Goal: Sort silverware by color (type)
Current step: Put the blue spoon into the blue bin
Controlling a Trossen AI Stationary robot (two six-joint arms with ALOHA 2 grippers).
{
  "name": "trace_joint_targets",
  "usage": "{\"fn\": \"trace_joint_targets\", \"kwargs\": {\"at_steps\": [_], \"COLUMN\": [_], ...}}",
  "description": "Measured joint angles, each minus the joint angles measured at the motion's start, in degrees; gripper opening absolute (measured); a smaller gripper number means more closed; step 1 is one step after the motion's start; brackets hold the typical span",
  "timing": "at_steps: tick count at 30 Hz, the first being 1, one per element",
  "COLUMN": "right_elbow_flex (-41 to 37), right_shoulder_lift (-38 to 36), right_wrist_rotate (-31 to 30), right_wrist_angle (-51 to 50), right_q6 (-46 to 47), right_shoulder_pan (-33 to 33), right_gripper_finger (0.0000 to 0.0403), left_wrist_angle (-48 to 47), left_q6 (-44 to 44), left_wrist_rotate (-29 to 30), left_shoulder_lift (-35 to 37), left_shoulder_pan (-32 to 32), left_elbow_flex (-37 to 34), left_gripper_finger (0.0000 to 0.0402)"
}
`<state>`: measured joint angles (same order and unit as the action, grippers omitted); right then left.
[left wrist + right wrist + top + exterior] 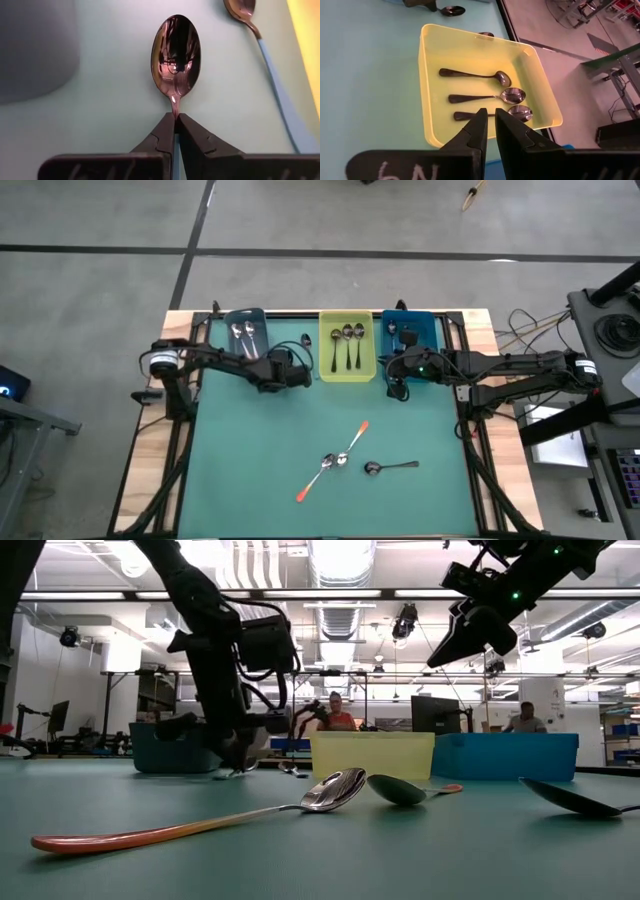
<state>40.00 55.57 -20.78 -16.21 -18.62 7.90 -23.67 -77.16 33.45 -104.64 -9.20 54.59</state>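
Note:
My left gripper (176,117) is at the table's far side, between the grey-blue bin (245,328) and the yellow bin (347,348), shut on a spoon (176,52) with a shiny bowl. A second spoon (280,95) with a pale blue handle lies flat on the mat beside it. My right gripper (491,117) hovers nearly shut and empty, high over the mat near the yellow bin's near right corner (397,380). Three dark-handled spoons (485,97) lie in the yellow bin. Two orange-handled spoons (330,465) and a dark-handled spoon (390,467) lie on the mat's near middle. My left gripper pinches the spoon's handle just behind the neck (174,104) between its two fingers, which lie along the handle and hide the rest of it. A pale blue sliver shows between them. The bowl points away, close over the mat; whether it rests there I cannot tell.
A blue bin (410,330) stands to the right of the yellow one, holding dark items. The grey-blue bin holds two spoons (243,335). The three bins line the far edge. People sit at desks in the room beyond the table.

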Motion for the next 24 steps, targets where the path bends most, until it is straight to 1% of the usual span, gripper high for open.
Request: {"fn": "trace_joint_targets", "kwargs": {"at_steps": [6,8,11,14,17,19,22,24], "right_elbow_flex": [-0.37,-0.49,-0.73,-1.6,-2.59,-3.26,-3.98,-4.13], "right_shoulder_lift": [0.0,0.01,0.0,0.0,0.0,0.0,0.03,0.24], "right_wrist_rotate": [0.0,0.0,0.49,4.86,11.37,14.28,15.28,15.31], "right_wrist_angle": [0.07,0.16,0.83,3.78,10.19,15.84,24.08,29.27], "right_q6": [-0.15,-0.26,-0.02,-1.32,-4.0,-5.17,-5.2,-4.21], "right_shoulder_pan": [0.01,0.01,0.0,0.04,0.02,0.02,0.02,0.02], "right_gripper_finger": [0.0028,0.0028,0.0028,0.0028,0.0028,0.0028,0.0028,0.0028], "left_wrist_angle": [-0.08,-0.28,0.22,1.86,5.7,10.35,21.07,29.92], "left_q6": [-0.95,-0.85,1.12,6.55,14.92,23.62,41.83,55.4], "left_wrist_rotate": [0.35,1.28,5.59,12.23,19.71,24.78,30.67,31.67], "left_shoulder_lift": [1.93,3.16,6.06,9.38,12.57,14.1,14.8,14.8], "left_shoulder_pan": [1.98,2.69,4.6,7.67,10.79,12.83,15.61,16.91], "left_elbow_flex": [0.0,0.0,0.0,0.0,0.0,0.0,0.0,0.0], "left_gripper_finger": [0.0001,0.0001,0.0001,0.0,0.0,0.0,0.0,0.0]}}
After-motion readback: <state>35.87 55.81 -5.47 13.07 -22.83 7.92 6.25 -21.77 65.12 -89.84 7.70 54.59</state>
